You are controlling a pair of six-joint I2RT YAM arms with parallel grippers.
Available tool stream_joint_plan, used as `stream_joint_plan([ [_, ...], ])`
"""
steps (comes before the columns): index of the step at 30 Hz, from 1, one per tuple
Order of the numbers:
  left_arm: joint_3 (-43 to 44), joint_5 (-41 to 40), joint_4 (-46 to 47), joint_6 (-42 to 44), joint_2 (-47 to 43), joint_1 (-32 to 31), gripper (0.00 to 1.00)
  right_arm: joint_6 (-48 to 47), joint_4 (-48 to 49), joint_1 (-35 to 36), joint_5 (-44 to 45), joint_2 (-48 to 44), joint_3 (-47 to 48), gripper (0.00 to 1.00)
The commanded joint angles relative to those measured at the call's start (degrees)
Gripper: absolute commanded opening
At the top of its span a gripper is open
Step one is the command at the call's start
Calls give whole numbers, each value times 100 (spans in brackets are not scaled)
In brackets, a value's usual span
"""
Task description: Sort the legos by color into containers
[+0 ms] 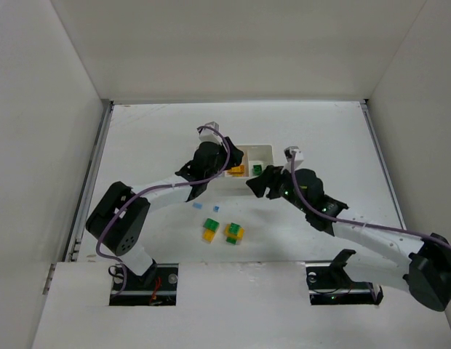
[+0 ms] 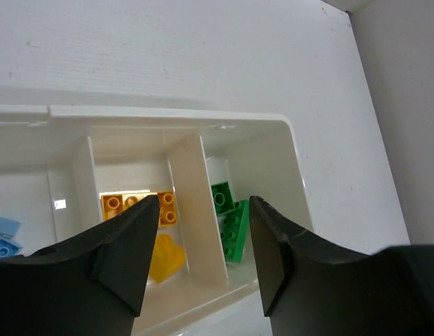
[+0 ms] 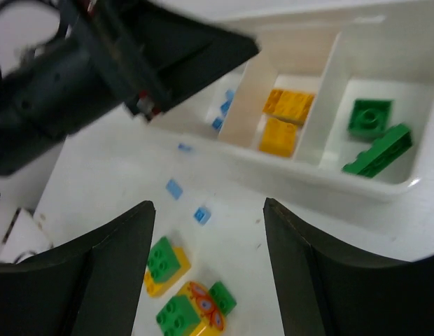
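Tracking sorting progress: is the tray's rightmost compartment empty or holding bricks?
Holding bricks: two green legos lie inside the rightmost compartment, one flat, one tilted.

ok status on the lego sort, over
Left gripper open, empty, over tray. Right gripper open, empty. Yellow bricks and green bricks binned; two green-yellow stacks and blue bits on the table. Nothing blocking.

No writing, numbers or brand marks readable from here, nothing on the white tray [image 2: 168, 112], only a reddish printed squiggle on one yellow brick [image 3: 201, 313], too blurred to read
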Motion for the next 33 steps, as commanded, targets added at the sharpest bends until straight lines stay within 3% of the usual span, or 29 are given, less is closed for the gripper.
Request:
stream_joint_plan([
  [1, 179, -134, 62, 144, -134, 5, 52, -347, -359, 778, 513, -72, -41, 71],
  [5, 48, -117, -9, 136, -406, 23, 53, -724, -685, 1728, 1155, 7, -41, 71],
  [10, -304, 76, -140, 30, -1004, 6, 53, -1226, -905, 2485, 1279, 235, -50, 71],
  [20, -1235, 261, -1080, -154, -2656, -56, 53, -1569, -1256, 2758, 1016, 1026, 407, 70],
  [30, -1781, 288, -1459, -357, -3369, 32, 53, -1859, -1388, 3040, 822, 1861, 820, 71],
  [33, -1772, 349, -1538, -322, -3501, 41, 52, -1859, -1415, 3040, 822, 2081, 926, 67],
])
